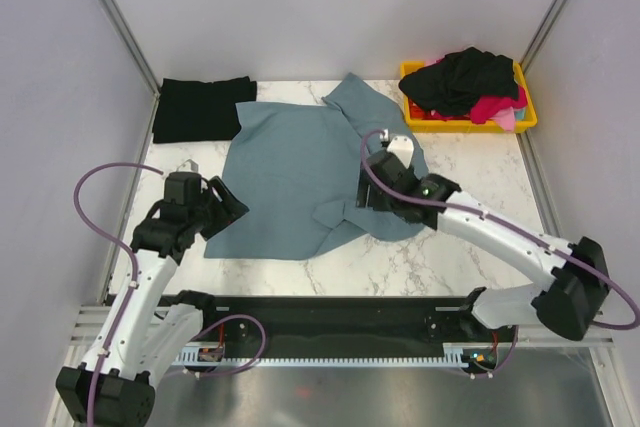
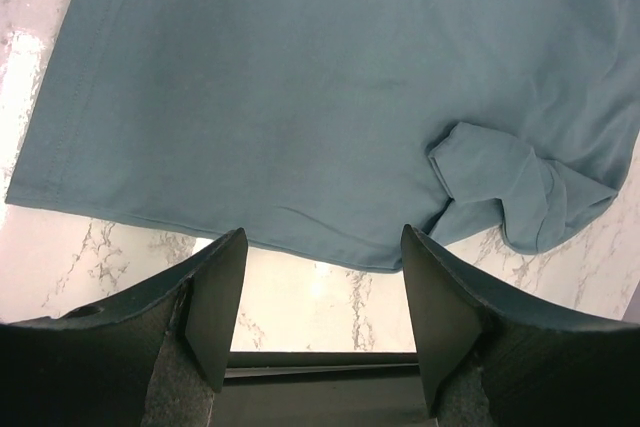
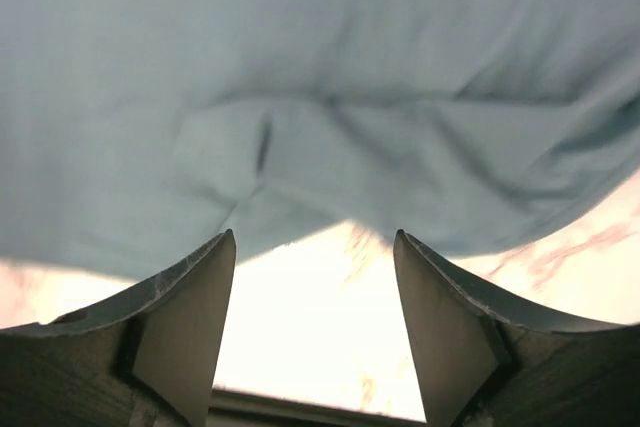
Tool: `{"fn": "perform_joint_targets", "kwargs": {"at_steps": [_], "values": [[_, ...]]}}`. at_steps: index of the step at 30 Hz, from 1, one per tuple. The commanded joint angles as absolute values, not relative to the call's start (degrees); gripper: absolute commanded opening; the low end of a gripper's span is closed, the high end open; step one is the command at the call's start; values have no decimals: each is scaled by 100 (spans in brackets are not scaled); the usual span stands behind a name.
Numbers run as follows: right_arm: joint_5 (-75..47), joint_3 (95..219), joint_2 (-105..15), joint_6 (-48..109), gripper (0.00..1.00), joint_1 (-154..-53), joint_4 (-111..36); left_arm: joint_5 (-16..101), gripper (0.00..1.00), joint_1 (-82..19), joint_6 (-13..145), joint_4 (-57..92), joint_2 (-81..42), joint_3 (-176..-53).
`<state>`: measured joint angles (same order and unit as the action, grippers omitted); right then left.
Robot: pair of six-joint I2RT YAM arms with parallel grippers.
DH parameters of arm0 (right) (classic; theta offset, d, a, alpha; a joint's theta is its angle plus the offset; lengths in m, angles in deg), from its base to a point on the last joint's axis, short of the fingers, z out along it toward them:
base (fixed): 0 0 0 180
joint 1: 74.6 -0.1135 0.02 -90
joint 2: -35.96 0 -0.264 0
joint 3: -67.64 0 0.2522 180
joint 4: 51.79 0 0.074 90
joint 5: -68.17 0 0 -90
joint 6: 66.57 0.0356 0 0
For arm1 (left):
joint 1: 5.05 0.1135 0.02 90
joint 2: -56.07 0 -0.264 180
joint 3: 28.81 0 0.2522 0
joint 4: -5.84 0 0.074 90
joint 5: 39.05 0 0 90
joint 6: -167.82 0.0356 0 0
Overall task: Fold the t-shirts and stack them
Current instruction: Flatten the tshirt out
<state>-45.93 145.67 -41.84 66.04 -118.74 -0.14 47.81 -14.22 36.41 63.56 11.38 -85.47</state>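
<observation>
Slate blue-grey cotton t-shirt [image 1: 290, 172] lay spread mid white marble table [image 1: 400, 262], fabric bunched at near hem. Left gripper [image 2: 320, 247] spread, empty, just off near hem. Right gripper [image 3: 312, 247] spread over shirt's right part, pinching nothing. Folded black shirt [image 1: 200, 109] lay far left.

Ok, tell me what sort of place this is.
Probably a lab robot cell, not a home: plain panel walls enclose a marble-look table, with a blue-grey t-shirt spread out and a yellow bin of clothes.
</observation>
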Motion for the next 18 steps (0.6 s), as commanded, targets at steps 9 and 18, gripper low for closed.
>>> {"fn": "perform_joint_targets", "kwargs": {"at_steps": [9, 18], "values": [[-4740, 13465, -5376, 7002, 60, -12469, -841, 4699, 71, -1507, 3792, 6152, 1247, -8520], [-5109, 14582, -5896, 6526, 60, -12662, -428, 4822, 71, -1595, 3748, 6152, 1265, -8511]]}}
